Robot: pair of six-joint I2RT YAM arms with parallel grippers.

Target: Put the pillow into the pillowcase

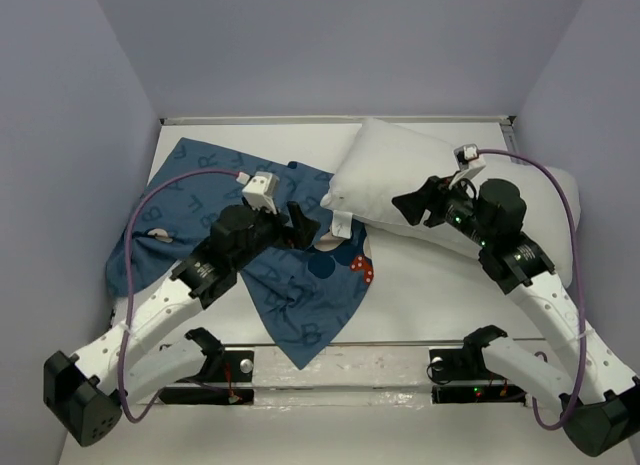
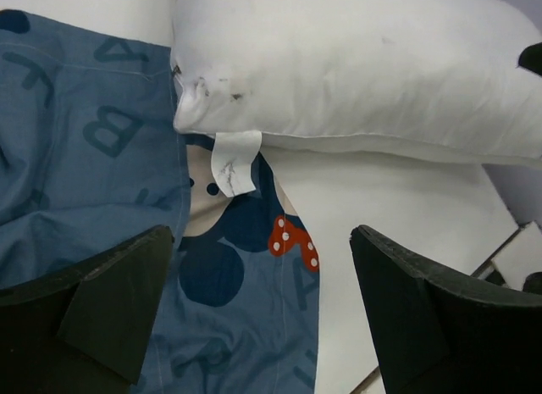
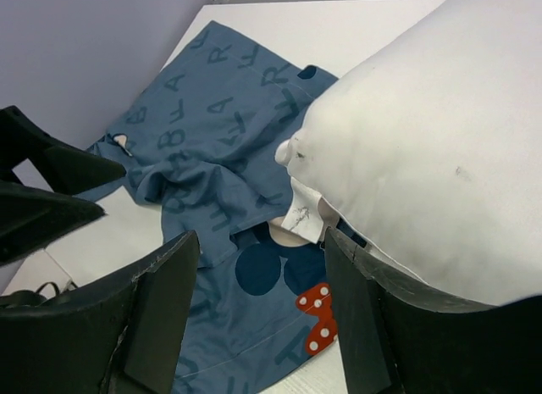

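Observation:
The white pillow (image 1: 400, 180) lies at the back right of the table, its near-left corner and white tag over the pillowcase. The dark blue pillowcase (image 1: 210, 190) with letters and a mouse face with red bow lies crumpled on the left. My left gripper (image 1: 303, 225) is open and empty above the pillowcase (image 2: 85, 140), next to the pillow corner (image 2: 356, 63). My right gripper (image 1: 415, 207) is open and empty, hovering over the pillow's front edge (image 3: 432, 148); the pillowcase (image 3: 212, 114) lies to its left.
Purple walls enclose the white table (image 1: 440, 285) on three sides. A metal rail (image 1: 350, 360) with the arm bases runs along the near edge. Purple cables loop over both arms.

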